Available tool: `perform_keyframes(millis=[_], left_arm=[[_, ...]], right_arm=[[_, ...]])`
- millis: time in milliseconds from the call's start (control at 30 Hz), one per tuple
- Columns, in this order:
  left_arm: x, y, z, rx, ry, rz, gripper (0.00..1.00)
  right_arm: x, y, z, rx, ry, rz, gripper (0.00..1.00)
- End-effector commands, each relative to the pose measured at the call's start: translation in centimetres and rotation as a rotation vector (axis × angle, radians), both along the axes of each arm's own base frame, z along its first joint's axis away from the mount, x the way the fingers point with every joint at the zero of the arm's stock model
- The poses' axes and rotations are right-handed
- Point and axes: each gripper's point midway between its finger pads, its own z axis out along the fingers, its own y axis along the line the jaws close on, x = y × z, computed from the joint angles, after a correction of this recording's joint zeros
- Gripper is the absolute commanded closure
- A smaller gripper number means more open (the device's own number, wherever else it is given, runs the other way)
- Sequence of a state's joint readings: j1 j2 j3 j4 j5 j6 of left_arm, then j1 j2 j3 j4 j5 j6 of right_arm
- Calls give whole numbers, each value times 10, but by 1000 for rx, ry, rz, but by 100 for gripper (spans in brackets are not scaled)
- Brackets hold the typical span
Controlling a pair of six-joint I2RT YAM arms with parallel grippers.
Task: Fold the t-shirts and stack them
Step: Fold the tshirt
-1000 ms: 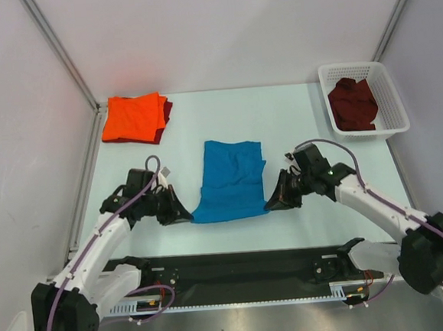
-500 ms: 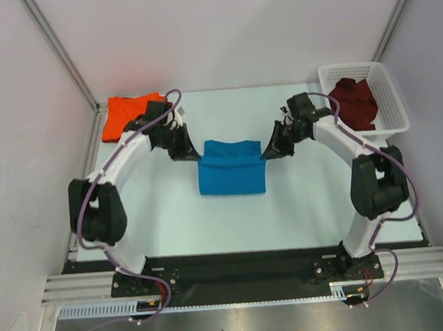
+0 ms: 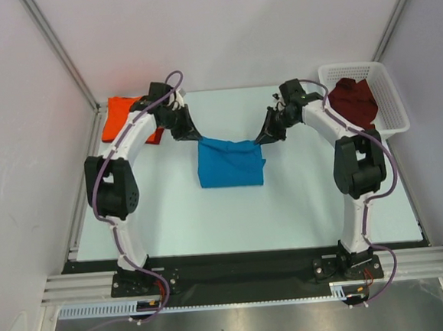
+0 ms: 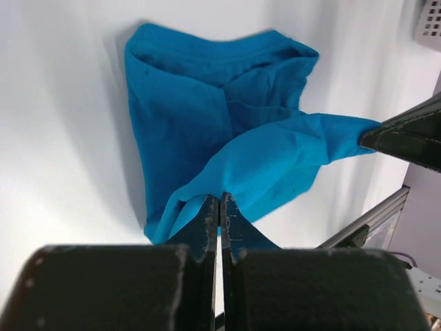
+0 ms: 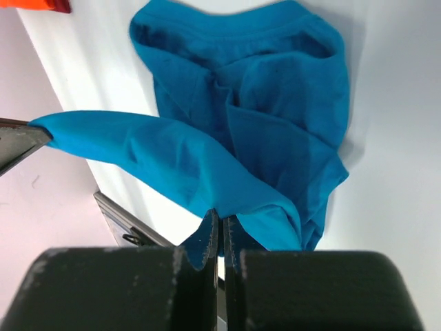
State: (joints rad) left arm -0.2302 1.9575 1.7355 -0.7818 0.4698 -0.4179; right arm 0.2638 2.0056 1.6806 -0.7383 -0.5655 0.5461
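The bright blue t-shirt [image 3: 231, 165] lies mid-table, folded over, with its far edge lifted and stretched between both grippers. My left gripper [image 3: 197, 137] is shut on that edge's left corner; in the left wrist view the gripper [image 4: 220, 201] pinches blue cloth [image 4: 207, 103]. My right gripper [image 3: 265, 138] is shut on the right corner, and in the right wrist view the gripper [image 5: 220, 216] clamps the blue t-shirt [image 5: 275, 96]. A folded orange t-shirt [image 3: 119, 118] sits at the far left, partly behind my left arm. A dark maroon t-shirt [image 3: 354, 102] lies in the basket.
The white lattice basket [image 3: 391, 98] stands at the far right corner. A strip of maroon cloth [image 3: 153, 137] shows under the orange t-shirt. Metal frame posts and pale walls close in the table on the left, back and right.
Both arms swung from the near side of the blue t-shirt to its far side, carrying the near hem up and over. The shirt now lies shorter, doubled on itself.
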Motion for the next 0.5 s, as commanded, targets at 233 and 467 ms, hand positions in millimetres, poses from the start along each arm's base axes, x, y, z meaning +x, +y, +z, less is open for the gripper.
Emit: perform_keyframes(millis=[233,467], left_arm=[[37,-12,-30,-52,-11,-12,99],[57,-18,-30,-76,-32,7,100]], right_arm=[[20,-2,-31,11,44,-22,100],[40,-12,-35,24,27,-62,100]])
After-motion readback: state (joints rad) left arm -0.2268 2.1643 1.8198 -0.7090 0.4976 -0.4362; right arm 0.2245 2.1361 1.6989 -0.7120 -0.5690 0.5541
